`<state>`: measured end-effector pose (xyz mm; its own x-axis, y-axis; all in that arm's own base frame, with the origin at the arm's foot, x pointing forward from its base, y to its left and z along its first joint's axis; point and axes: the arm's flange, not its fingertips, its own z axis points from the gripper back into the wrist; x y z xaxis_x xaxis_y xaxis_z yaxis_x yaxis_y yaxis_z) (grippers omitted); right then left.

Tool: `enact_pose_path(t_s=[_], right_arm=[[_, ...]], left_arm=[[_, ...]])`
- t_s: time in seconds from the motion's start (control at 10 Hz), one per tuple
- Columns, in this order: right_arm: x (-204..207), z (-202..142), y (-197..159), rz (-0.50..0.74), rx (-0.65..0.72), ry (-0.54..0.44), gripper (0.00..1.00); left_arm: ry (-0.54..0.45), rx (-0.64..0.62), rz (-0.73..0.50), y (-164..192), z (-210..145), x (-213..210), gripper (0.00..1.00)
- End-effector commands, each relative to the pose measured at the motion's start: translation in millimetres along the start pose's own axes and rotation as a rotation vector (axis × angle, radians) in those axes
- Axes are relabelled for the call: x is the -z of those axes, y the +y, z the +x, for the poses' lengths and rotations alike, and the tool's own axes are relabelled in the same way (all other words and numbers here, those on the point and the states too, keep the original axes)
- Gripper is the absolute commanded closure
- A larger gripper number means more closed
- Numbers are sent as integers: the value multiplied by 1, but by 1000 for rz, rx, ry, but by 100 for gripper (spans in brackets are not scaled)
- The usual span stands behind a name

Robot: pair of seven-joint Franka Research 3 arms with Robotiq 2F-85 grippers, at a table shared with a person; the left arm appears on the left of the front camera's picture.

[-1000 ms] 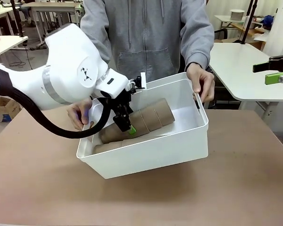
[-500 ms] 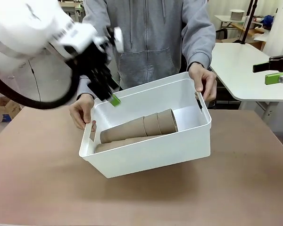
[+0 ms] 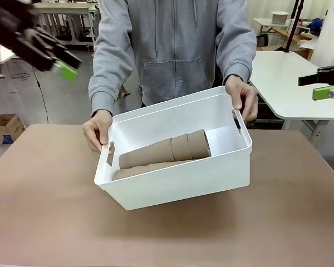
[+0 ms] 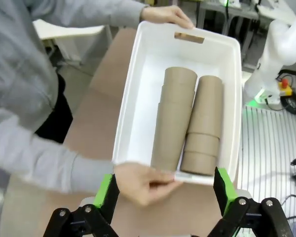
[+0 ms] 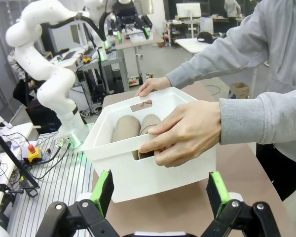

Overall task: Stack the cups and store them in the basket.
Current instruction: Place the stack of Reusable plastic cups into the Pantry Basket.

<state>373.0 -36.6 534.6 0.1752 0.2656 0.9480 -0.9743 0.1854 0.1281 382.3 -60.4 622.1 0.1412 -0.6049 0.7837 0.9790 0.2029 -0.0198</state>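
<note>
The white basket (image 3: 178, 183) is held tilted above mid-table, and a person's hands (image 3: 97, 130) grip its two short ends. Two stacks of tan cups (image 3: 164, 151) lie on their sides inside it, seen from above as one stack (image 4: 173, 118) beside another stack (image 4: 203, 126). High at the far left my left gripper (image 3: 60, 60) hangs open and empty, well clear of the basket (image 4: 130, 98). At the right edge, above the side table, my right gripper (image 3: 324, 84) is open and empty. In its own view the right gripper (image 5: 158, 192) faces the basket (image 5: 153, 173), with the cups (image 5: 133, 127) behind a hand (image 5: 187, 131).
The person in a grey hoodie (image 3: 175, 50) stands at the far side of the brown table (image 3: 50, 211). A white side table (image 3: 289, 78) lies to the right. A cardboard box (image 3: 3, 128) sits on the floor at the left.
My left gripper has risen out of the basket and swung up to the far left, leaving the cup stack lying inside. The basket shifted slightly. The right gripper stayed put.
</note>
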Motion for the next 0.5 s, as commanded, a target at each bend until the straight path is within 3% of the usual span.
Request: enact_pose_path(t_s=[0.0,0.4], right_arm=[[-1,5,1,-1,14,-14,0],[-1,5,1,-1,14,-14,0]], left_arm=[[-52,-13,-17,7,-33,-41,0],[-55,33,-54,19,-83,-58,0]])
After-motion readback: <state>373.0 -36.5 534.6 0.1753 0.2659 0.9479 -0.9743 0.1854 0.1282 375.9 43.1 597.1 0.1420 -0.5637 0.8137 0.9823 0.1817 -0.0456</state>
